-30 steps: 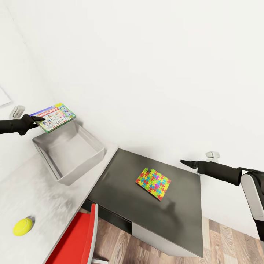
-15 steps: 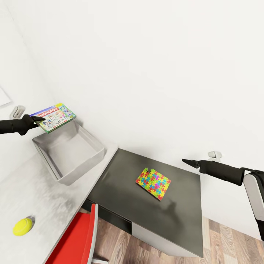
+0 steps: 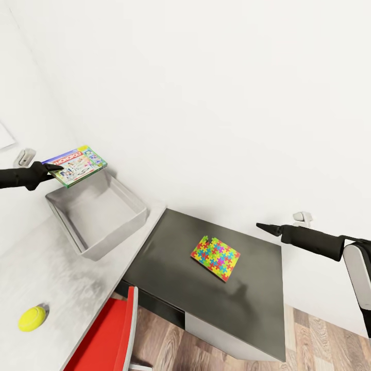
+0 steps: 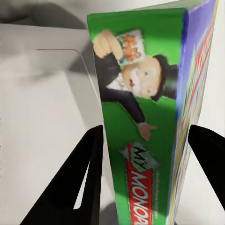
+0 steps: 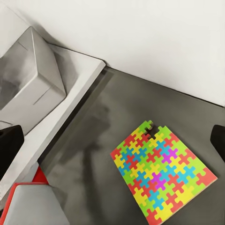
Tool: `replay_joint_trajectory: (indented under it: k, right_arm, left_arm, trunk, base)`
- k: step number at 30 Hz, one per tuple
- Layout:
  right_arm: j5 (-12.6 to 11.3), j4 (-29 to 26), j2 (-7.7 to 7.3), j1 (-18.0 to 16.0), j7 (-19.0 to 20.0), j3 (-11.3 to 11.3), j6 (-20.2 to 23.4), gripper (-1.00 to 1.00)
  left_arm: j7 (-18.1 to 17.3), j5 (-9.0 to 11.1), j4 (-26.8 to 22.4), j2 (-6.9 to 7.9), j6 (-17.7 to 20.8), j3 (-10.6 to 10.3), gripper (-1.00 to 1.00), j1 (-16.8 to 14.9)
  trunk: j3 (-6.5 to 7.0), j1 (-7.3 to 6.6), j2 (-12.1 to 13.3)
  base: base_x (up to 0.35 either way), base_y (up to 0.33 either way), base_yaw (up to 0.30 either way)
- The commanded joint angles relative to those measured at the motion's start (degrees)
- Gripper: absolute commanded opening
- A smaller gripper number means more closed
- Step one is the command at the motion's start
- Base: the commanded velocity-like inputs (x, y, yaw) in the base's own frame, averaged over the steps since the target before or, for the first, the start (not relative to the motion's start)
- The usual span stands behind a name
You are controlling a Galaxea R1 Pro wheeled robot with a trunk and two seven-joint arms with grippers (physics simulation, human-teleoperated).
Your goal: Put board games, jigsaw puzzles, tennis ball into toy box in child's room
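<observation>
Monopoly board game (image 4: 150,117) edge-on between left fingers (image 4: 79,178), above toy box (image 3: 98,216)

One board game (image 3: 76,165) at ten o'clock, one toy box (image 3: 96,212), one jigsaw puzzle (image 3: 215,257) near centre, one tennis ball (image 3: 31,318) at seven o'clock, one red chair (image 3: 109,337), two arms.

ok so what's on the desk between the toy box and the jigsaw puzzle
Nothing: in the head view, only bare desk top separates the toy box from the jigsaw puzzle, light grey then dark grey.
</observation>
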Motion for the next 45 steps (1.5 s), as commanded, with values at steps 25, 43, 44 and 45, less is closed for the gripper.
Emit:
replay_joint_trajectory:
  k: [25, 43, 44, 45]
  right_arm:
    - [0.25, -0.02, -0.20, -0.06, 1.60, 0.76, 0.26, 1.00]
    - [0.21, -0.04, -0.24, -0.06, 1.63, 0.73, 0.26, 1.00]
    - [0.20, -0.03, -0.24, -0.06, 1.63, 0.73, 0.26, 1.00]
    - [0.19, -0.05, -0.23, -0.06, 1.63, 0.73, 0.26, 1.00]
  left_arm:
    - [-4.21, -0.22, 0.11, -0.04, -2.86, -15.08, -1.00, 0.55]
    - [-3.79, -0.18, 0.87, 0.05, -4.20, -15.72, -1.00, 1.29]
    - [-3.79, -0.17, 0.86, 0.03, -4.16, -15.69, -1.00, 1.24]
    - [-3.77, -0.19, 0.85, 0.00, -4.11, -15.67, -1.00, 1.17]
  trunk:
    - [-0.76, 0.03, -0.11]
    - [-2.42, 0.03, -0.11]
    - [-2.51, 0.03, -0.11]
    - [-2.61, 0.03, -0.11]
  base:
    - [0.000, 0.000, 0.000]
    - [0.000, 0.000, 0.000]
    - [0.000, 0.000, 0.000]
    - [0.000, 0.000, 0.000]
